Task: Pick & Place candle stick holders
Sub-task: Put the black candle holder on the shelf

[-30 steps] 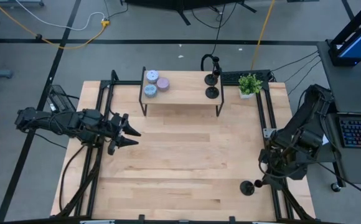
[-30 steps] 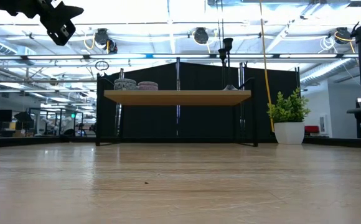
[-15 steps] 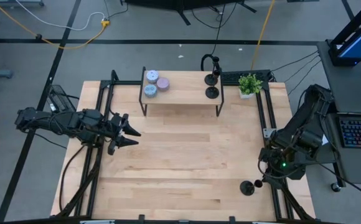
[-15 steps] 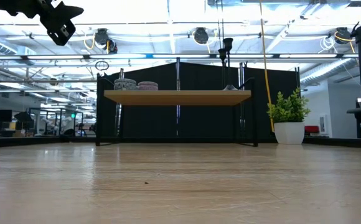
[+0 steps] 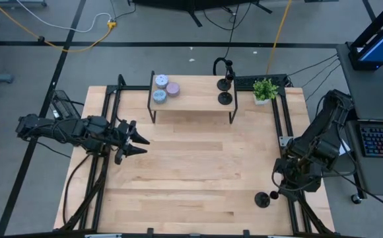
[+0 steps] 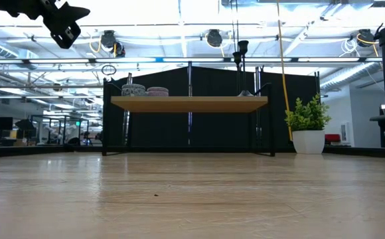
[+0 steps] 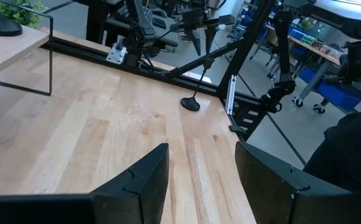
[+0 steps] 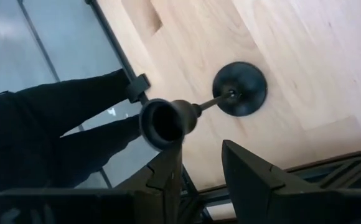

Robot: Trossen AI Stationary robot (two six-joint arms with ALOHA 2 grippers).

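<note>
I am looking down on a pale wooden worktop [image 5: 191, 165] with a small raised shelf [image 5: 191, 99] along its far edge. That shelf is my landmark. Two black candle holders [image 5: 225, 98] stand at its right end, one behind the other. Three pastel round tins [image 5: 160, 96] sit at its left end. A small potted plant [image 5: 265, 89] stands just right of the shelf.

The third candle holder [image 5: 262, 199] stands upright well in front of the shelf, near the worktop's front right corner. My right gripper [image 8: 199, 165] hangs beside it, to the right of and behind its cup, looking down into its cup. The fingers stand narrowly apart and hold nothing.

My left gripper [image 5: 135, 145] waits in front of the shelf's left end, above the worktop, fingers moderately apart and empty.

I judge the step to be the approach to this last holder. Next I should lower the right fingers around the thin stem, close, then carry it to the shelf.

The level view does not show the near holder at all. I cannot tell how far the right fingers sit from the cup.
</note>
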